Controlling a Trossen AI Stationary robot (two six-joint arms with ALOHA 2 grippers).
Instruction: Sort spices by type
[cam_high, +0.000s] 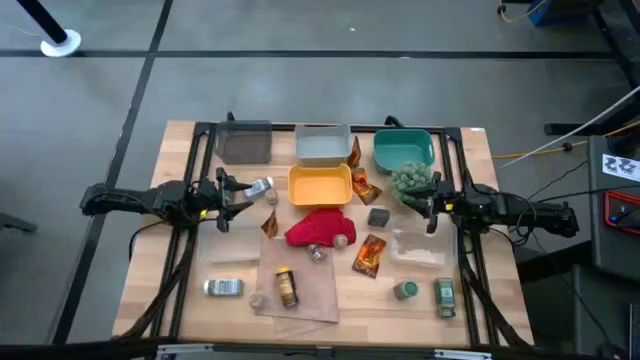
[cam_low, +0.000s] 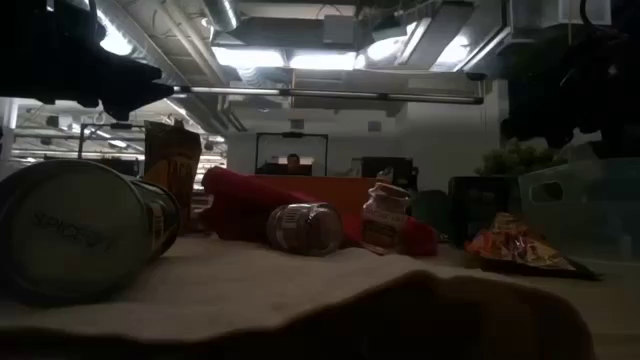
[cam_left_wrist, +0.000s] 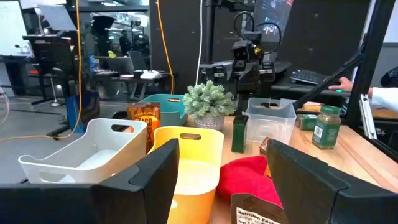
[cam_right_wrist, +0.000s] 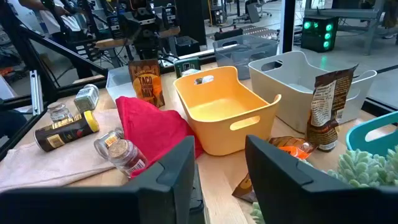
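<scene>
From above, the left hand (cam_high: 232, 192) hovers with fingers spread and empty at the left side of the table (cam_high: 180, 270). A silver-capped jar (cam_high: 260, 188) lies just past its fingertips, with the yellow bin (cam_high: 320, 185) and the red cloth (cam_high: 318, 228) beyond. The right hand (cam_high: 432, 203) faces it from the far side, half open and holding nothing, with the fuzzy plant (cam_high: 410, 180) just beside it. Most spices lie loose on the table: foil sachets (cam_high: 369, 255), a yellow-capped brown bottle (cam_high: 287, 287) on the pinkish-brown cloth (cam_high: 300, 290), and green-lidded jars (cam_high: 444, 296) nearer the front edge than the right hand.

From table height, both hands show as dark shapes overhead. A large jar on its side (cam_low: 80, 230) and a smaller clear jar (cam_low: 305, 228) rest before the cloth, round and free to roll.

Past the left hand's open fingers (cam_left_wrist: 155, 180), the yellow bin and a white bin (cam_left_wrist: 93, 149) sit directly ahead.

Past the right hand's fingers (cam_right_wrist: 280, 180), a clear jar (cam_right_wrist: 124, 154) lies against the cloth, an orange sachet (cam_right_wrist: 292, 149) nearer.

The risks, as I judge them: lying jars could roll away from a closing grip, the cloth could snag and drag, and the two hands could meet over the middle.
</scene>
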